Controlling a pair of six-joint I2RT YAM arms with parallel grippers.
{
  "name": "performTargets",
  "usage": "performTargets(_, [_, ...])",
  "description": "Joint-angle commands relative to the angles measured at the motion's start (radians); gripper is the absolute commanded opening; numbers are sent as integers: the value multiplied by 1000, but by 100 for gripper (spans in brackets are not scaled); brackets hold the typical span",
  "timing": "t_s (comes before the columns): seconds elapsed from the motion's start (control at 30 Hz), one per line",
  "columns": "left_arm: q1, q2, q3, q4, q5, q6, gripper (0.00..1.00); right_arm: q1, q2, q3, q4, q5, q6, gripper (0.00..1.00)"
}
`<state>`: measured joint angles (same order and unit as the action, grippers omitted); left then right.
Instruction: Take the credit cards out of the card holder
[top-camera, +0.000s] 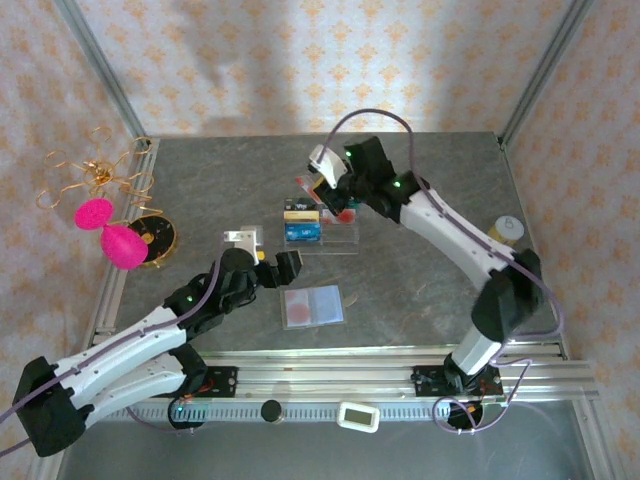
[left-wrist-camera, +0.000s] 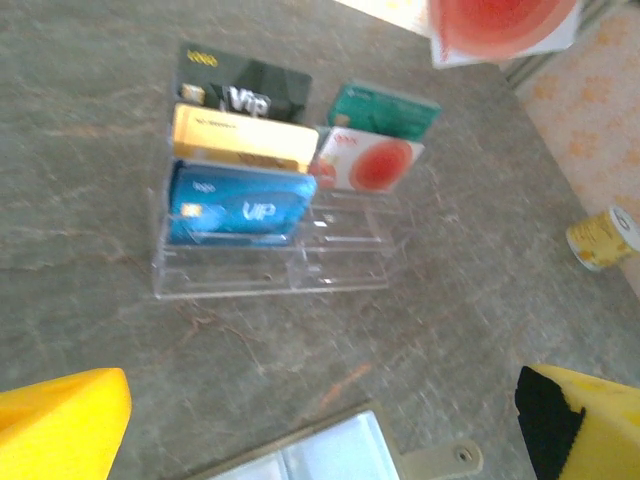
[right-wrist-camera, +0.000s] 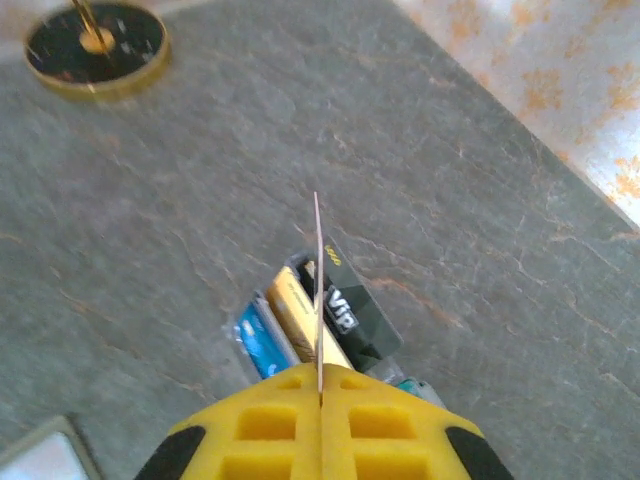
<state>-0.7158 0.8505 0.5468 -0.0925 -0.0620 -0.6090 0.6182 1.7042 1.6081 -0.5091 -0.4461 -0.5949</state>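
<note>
Table (top-camera: 400, 180): grey, marbled
Tray (top-camera: 340, 243): centre
Card holder (top-camera: 313, 306): open, near side of tray
Disc (top-camera: 160, 235): left of tray
Tin (top-camera: 507, 230): right of tray

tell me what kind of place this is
Likely a robot lab test cell: left arm and right arm bolted to an aluminium rail, metal frame posts, and patterned backdrop panels around a grey tabletop.

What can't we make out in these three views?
- Right wrist: the held card sits edge-on in the right gripper, so its face is hidden.
- Left wrist: the card holder is cut off by the bottom edge; its pockets are mostly out of frame.
- Top external: the card holder is too small to count cards left inside.
- Left wrist: blur hides the small print on the blue card in the tray.
</note>
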Motion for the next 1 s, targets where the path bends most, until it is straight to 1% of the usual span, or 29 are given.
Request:
performTargets(0.0, [42, -2, 37, -48, -26, 62, 99, -21, 100, 162, -264, -29, -214, 0])
performTargets(0.1, [65, 9, 49, -46, -42, 87, 99, -26, 185, 284, -364, -23, -312, 0])
performTargets(0.2, [72, 13, 51, -23, -60, 111, 99, -41, 230, 327, -429, -43, -407, 0])
performTargets(0.33, [82, 27, 61, -4, -89, 138, 99, -93, 234, 315, -470, -131, -500, 0])
performTargets(0.47, [88, 43, 70, -3, -136, 163, 99, -112, 233, 282, -484, -132, -561, 0])
performTargets(0.63, [102, 68, 58, 21, -163, 172, 99, -122, 268, 267, -490, -73, -585, 0])
performTargets(0.87, [117, 149, 82, 22, -144, 175, 99, -127, 286, 251, -477, -43, -608, 0])
performTargets(0.97, [119, 164, 88, 20, -137, 177, 99, -127, 294, 237, -454, -6, -595, 0])
